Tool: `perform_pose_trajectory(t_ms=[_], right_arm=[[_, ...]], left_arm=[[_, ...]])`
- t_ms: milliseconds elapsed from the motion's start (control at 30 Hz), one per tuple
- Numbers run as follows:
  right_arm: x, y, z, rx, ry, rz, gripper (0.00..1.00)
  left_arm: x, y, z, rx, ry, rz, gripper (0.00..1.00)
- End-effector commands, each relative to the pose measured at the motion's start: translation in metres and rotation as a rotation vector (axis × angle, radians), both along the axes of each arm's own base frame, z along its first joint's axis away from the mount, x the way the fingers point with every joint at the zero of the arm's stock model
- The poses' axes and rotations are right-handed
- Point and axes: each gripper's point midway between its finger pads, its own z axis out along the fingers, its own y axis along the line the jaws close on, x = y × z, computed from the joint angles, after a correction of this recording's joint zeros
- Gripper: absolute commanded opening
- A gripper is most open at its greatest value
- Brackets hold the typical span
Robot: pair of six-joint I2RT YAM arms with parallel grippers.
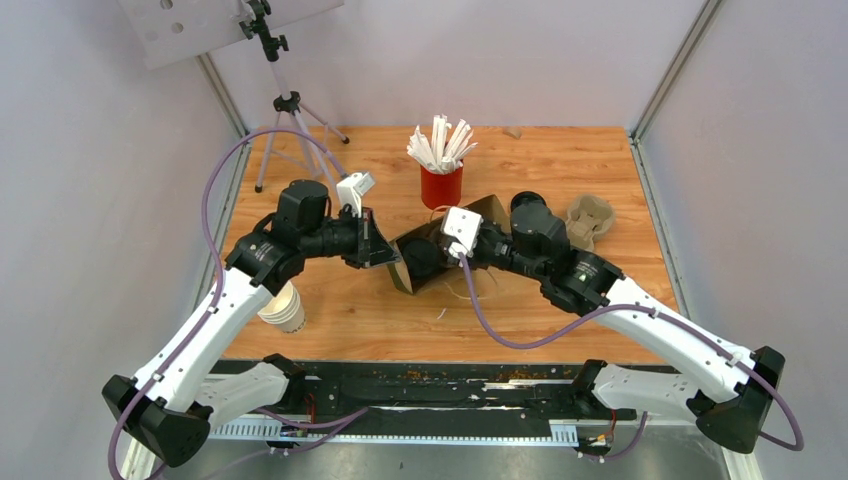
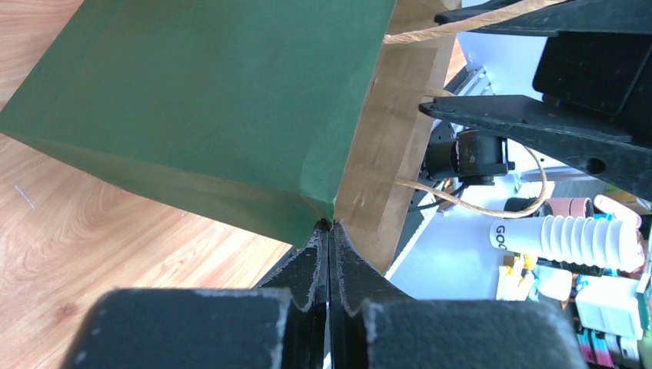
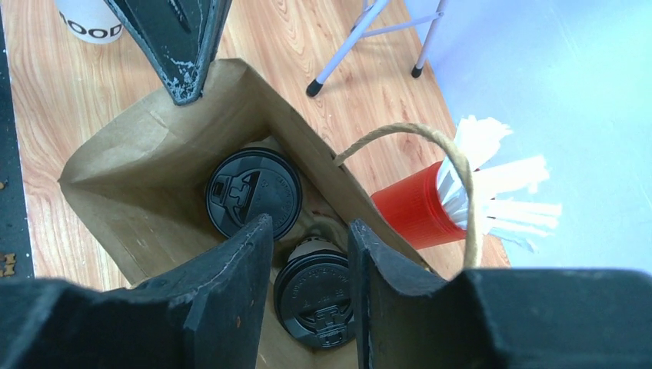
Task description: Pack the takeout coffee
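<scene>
The left gripper (image 2: 330, 231) has its jaws pressed tight together on a corner fold of the green paper bag (image 2: 207, 100), pinching the rim where the green outside meets the brown lining. The bag sits mid-table between the two arms, with its mouth facing up.

The right gripper (image 3: 310, 227) is at that mouth with its fingers spread and nothing between them. Just beyond them, down inside the bag, sits the takeout coffee (image 3: 315, 300), its black lid facing the camera. A second lidded cup (image 3: 252, 192) stands beside it, deeper in the bag. The bag's twine handle (image 3: 454, 169) arches up at the right.

On the wooden table (image 1: 560, 160), a red cup of white sticks (image 1: 441, 185) stands just behind the bag. A stack of white paper cups (image 1: 283, 308) lies by the left arm, and a cardboard cup carrier (image 1: 590, 220) sits off to the right.
</scene>
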Motion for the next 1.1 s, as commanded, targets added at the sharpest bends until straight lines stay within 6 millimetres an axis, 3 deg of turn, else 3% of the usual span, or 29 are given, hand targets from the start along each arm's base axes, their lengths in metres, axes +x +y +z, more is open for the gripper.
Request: perform_pose_trajectory(t_ms=[0,200,700,1067], right_arm=[[0.003,-0.003,0.044,0.098,-0.05,-0.028,0.41],[0.005,-0.006,0.055,0.12,-0.07,-0.047,0.42],[0.015,-0.023,0.058,0.138,-0.092,-0.108,0.43],[0.017,-0.025,0.054,0.152,-0.067,-0.122,0.43]], left_arm=[[0.003,0.001,0.02,-0.045,-0.02,0.013,0.0],[0.007,0.007,0.021,-0.042,0.005,0.042,0.0],[0.024,0.011,0.03,-0.042,0.119,0.138,0.0],[0.033,0.024,0.017,-0.016,0.176,0.221,0.0]])
